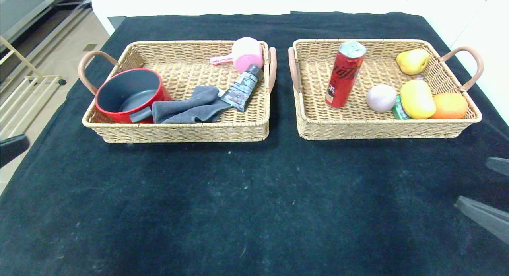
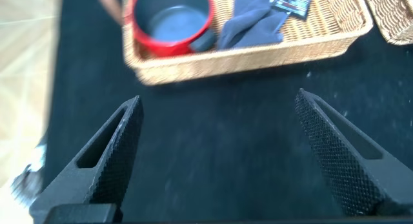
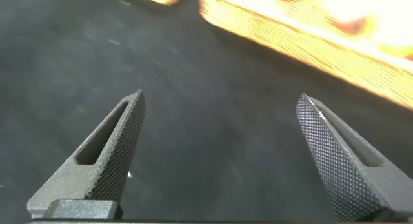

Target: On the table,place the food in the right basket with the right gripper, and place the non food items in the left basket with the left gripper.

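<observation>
The left basket (image 1: 119, 133) holds a red pot (image 1: 129, 95), a grey cloth (image 1: 191, 105), a grey tube (image 1: 243, 87) and a pink scoop (image 1: 244, 54). The right basket (image 1: 358, 129) holds a red can (image 1: 344, 74) standing upright, a pale onion (image 1: 381, 98), a yellow pear (image 1: 413, 61), a yellow fruit (image 1: 416, 98), an orange (image 1: 449, 105) and a green item (image 1: 399, 109). My left gripper (image 2: 219, 108) is open and empty over the black cloth, in front of the left basket (image 2: 245, 56). My right gripper (image 3: 219, 104) is open and empty, in front of the right basket (image 3: 303, 37).
The table is covered with a black cloth (image 1: 246, 196). My left arm (image 1: 12, 146) shows at the left edge and my right fingers (image 1: 483, 216) at the right edge. A metal rack (image 1: 24, 93) stands off the table's left side.
</observation>
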`<act>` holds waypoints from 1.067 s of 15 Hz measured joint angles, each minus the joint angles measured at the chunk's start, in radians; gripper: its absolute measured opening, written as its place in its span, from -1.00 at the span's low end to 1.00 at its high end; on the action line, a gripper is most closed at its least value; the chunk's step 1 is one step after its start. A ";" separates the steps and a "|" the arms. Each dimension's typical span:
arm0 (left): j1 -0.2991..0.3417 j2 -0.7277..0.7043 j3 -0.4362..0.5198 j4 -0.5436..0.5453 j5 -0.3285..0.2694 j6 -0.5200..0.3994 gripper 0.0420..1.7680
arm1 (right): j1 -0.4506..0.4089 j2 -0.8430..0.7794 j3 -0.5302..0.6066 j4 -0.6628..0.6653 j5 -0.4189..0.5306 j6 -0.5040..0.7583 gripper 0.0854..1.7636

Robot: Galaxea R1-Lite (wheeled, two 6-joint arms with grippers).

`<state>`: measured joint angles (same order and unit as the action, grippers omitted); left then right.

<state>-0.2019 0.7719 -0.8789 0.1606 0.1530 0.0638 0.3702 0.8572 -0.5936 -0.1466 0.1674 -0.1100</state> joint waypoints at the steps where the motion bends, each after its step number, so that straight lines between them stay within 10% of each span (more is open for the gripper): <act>1: 0.027 -0.060 0.008 0.051 -0.019 -0.001 0.92 | -0.009 -0.059 -0.011 0.084 -0.041 0.000 0.94; 8: 0.210 -0.341 -0.013 0.232 -0.202 0.004 0.93 | -0.297 -0.449 -0.078 0.532 -0.140 0.000 0.94; 16: 0.221 -0.596 0.147 0.353 -0.318 -0.005 0.94 | -0.361 -0.692 0.100 0.561 -0.070 0.000 0.94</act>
<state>0.0191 0.1760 -0.7321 0.5138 -0.1653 0.0591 0.0091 0.1653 -0.4936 0.4140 0.0970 -0.1104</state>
